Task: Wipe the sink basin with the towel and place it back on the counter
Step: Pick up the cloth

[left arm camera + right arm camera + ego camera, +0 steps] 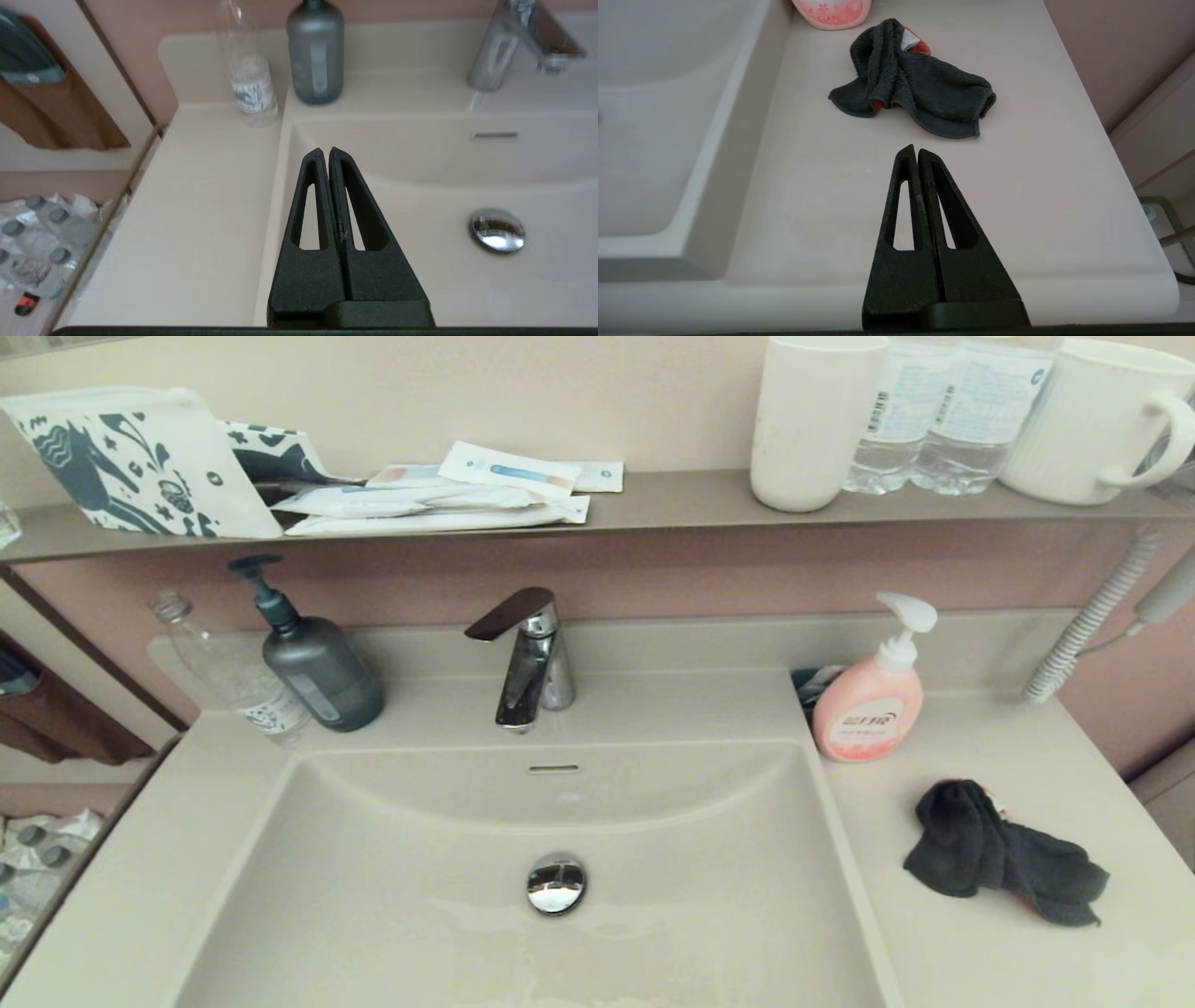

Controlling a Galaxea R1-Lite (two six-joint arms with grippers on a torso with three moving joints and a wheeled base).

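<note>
The right gripper (916,150) is seen in its wrist view poised over the near edge of the counter (859,196), its 2 black fingers (903,205) pressed together with nothing between them. Just beyond it, apart from the fingertips, the towel (915,81) lies crumpled on the counter, charcoal face up, with coral red showing at the folds and a white tag at its far end. In the head view the towel (999,854) is placed on the counter (990,952) to the right of the sink basin (448,915), and neither arm is seen there.

The left gripper (325,152) is held over the left rim of the sink basin (420,205), its fingers (310,210) likewise closed on each other and empty. The chrome drain plug (555,883) sits in the basin floor, with the overflow slot (554,768) in the far wall.

Farther back, a pink pump soap bottle (873,705) stands near the towel, a chrome faucet (532,663) is mounted behind the basin, and a grey pump dispenser (313,663) stands beside a clear plastic bottle (233,672). On the brown-grey shelf (653,504) above are set a patterned pouch (131,462), sachets (448,495), a white cup (812,420), 2 water bottles (943,415) and a white mug (1092,420).
</note>
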